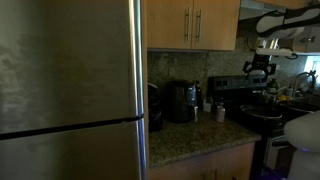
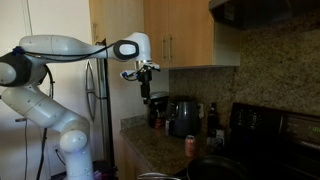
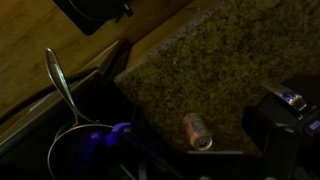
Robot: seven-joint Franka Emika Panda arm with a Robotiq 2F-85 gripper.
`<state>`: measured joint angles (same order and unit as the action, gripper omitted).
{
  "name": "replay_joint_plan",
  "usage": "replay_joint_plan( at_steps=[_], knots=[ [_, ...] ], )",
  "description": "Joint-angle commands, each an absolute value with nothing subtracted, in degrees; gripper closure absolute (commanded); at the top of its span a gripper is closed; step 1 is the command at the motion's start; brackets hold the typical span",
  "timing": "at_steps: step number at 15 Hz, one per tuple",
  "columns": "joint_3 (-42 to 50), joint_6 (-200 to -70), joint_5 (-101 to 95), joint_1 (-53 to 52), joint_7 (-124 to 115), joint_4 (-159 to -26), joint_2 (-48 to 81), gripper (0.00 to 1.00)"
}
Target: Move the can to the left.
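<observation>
The can (image 2: 190, 145) is small, pinkish-red with a pale top, and stands upright on the granite counter (image 2: 160, 150) in front of the black appliance (image 2: 182, 116). It also shows in an exterior view (image 1: 221, 113) and in the wrist view (image 3: 197, 130), seen from above. My gripper (image 2: 147, 97) hangs high above the counter, well clear of the can, and also shows in an exterior view (image 1: 260, 75). Its fingers look spread and empty.
A steel fridge (image 1: 70, 90) fills one side. Wooden cabinets (image 1: 195, 22) hang over the counter. A black stove (image 1: 262, 115) with a pot stands beside the counter. A dark box (image 3: 280, 125) sits near the can, and bottles (image 2: 211, 115) stand by the backsplash.
</observation>
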<state>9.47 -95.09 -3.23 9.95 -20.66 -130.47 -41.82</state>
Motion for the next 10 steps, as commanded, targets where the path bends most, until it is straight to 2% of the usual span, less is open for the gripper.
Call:
replay_joint_plan(
  at_steps=[1, 4, 10],
  knots=[
    [7.80, -109.48, -0.06, 12.37, -24.26, -133.14, -35.97, 0.00],
    [5.09, -117.80, -2.78, 14.79, -31.23, -133.87, -30.20, 0.00],
    [4.30, -116.77, -4.54, 15.24, -34.69, -133.30, -27.10, 0.00]
  ],
)
